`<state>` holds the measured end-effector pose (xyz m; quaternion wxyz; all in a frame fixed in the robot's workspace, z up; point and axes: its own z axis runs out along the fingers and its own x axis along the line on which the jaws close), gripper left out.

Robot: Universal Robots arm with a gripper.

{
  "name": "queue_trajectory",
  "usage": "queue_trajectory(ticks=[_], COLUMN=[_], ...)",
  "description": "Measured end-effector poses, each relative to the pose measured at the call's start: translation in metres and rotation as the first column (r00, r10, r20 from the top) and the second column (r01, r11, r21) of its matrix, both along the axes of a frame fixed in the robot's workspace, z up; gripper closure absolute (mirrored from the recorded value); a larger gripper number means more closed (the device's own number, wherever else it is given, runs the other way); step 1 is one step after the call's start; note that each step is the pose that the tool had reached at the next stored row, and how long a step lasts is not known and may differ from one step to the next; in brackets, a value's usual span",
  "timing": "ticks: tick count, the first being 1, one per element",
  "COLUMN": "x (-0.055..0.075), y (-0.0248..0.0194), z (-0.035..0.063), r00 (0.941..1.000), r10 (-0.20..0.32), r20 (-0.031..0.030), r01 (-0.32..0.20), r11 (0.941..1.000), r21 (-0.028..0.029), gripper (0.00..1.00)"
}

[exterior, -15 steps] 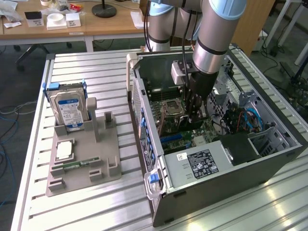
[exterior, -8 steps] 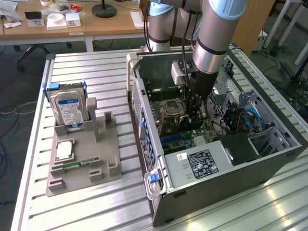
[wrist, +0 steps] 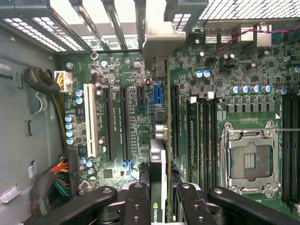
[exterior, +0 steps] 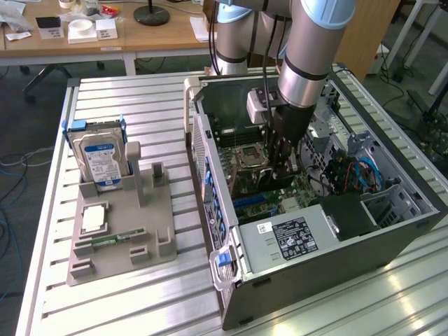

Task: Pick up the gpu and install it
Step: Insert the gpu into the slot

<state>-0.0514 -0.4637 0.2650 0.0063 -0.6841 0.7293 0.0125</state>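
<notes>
Wrist view, item one: gpu, a thin card seen edge-on, dark face with a green logo near the pincer. It is held upright over the motherboard and lines up with the short blue slot, between two long black slots. Whether its lower edge touches the board cannot be told.

Item two: pincer, black fingers partly closed and clamped on the card's two faces.

Item three: processor socket, silver frame, just beside the memory slots, apart from the card.

Exterior view: the arm reaches down into the open computer case, which lies on its side on the slatted metal counter. A grey holder sits toward the exterior view's left. It carries an upright hard drive and a flat memory stick.
</notes>
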Motion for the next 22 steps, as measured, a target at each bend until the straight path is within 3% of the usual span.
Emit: queue_trajectory(ticks=[22], x=[-0.0091], y=[0.0], z=[-0.0003], r00=[1.0], r10=[0.0], r20=[0.0001], r01=[0.0], r11=[1.0], r21=[0.0], gripper=[0.73])
